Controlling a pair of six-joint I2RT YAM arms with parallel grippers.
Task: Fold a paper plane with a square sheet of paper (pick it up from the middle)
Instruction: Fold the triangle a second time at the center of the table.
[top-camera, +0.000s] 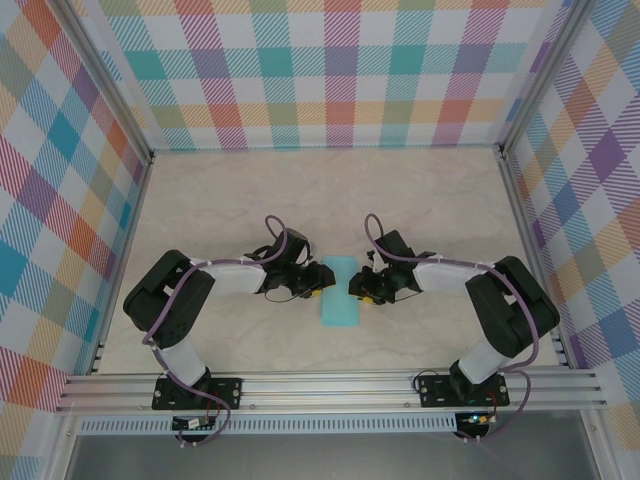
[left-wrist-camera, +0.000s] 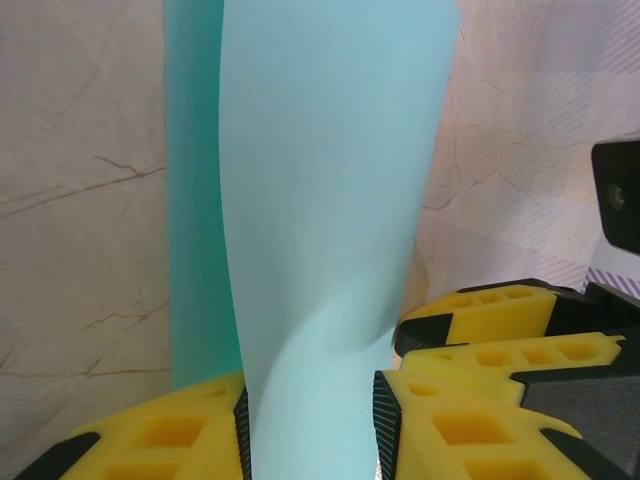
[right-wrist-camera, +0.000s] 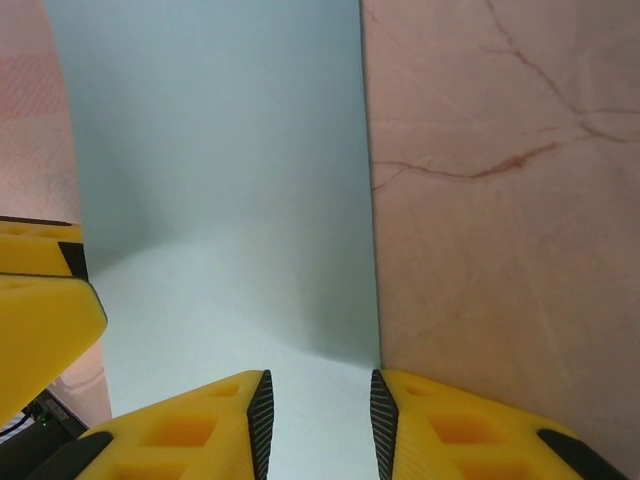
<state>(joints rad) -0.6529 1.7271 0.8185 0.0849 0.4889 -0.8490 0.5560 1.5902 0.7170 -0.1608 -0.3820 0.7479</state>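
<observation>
Paper plane (top-camera: 339, 292): a narrow, folded cyan strip on the worktop (top-camera: 400, 190), between both pincers, with one layer curling up.
Left pincer (left-wrist-camera: 310, 400): jaws half apart with paper filling the gap; I cannot tell if it bites.
Right pincer (right-wrist-camera: 318, 390): jaws half apart over the paper's edge; grip equally unclear.
Risk: opposed pulls could tear the sheet or skew the crease. A loose hold would probably let the flap spring back.

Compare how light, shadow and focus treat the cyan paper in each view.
Top external: evenly lit and sharp, the paper flat pale cyan. Left wrist: paper close and soft-edged, a darker teal band down its left. Right wrist: paper greyish, shading darker upward; veins of the table crisp.
</observation>
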